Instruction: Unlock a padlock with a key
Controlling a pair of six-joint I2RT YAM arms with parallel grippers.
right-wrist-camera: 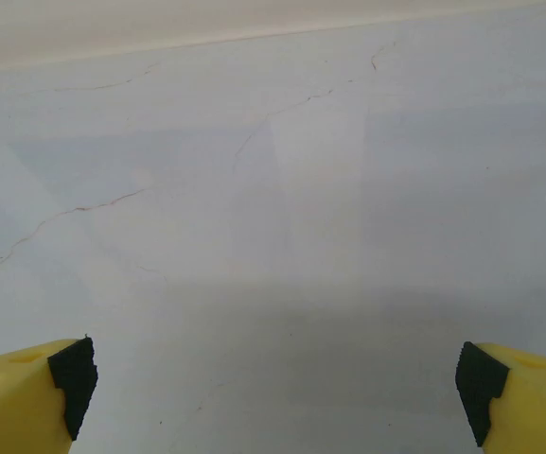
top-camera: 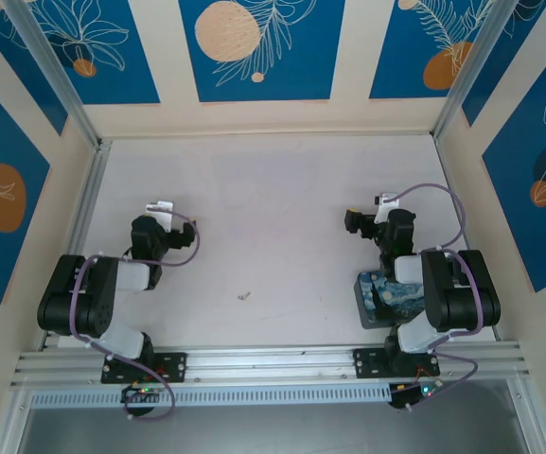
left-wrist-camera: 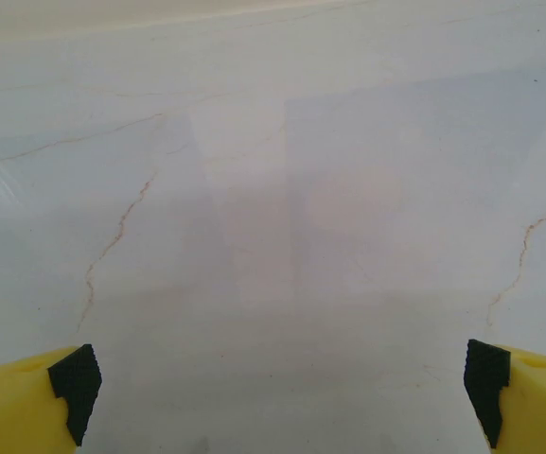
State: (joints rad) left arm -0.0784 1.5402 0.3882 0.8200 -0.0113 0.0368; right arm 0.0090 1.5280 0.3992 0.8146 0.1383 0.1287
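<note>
A tiny silvery-grey key (top-camera: pixel 245 295) lies on the pale table between the two arms, nearer the front edge. The padlock is hidden or out of view. My left gripper (top-camera: pixel 155 221) rests folded back over the left side of the table, left of and beyond the key. In the left wrist view it (left-wrist-camera: pixel 277 388) is open, its yellow black-tipped fingers (left-wrist-camera: pixel 74 388) wide apart over bare table. My right gripper (top-camera: pixel 361 223) is folded back on the right side. It (right-wrist-camera: pixel 273 383) is open too, with nothing between its fingers (right-wrist-camera: pixel 72 380).
A rectangular blue swirl-painted tin (top-camera: pixel 378 298) sits under the right arm near the front edge. Purple cables (top-camera: pixel 443 194) loop over both arms. Metal rails (top-camera: pixel 273 359) run along the front, and blue-and-cream walls (top-camera: pixel 254 113) enclose the table.
</note>
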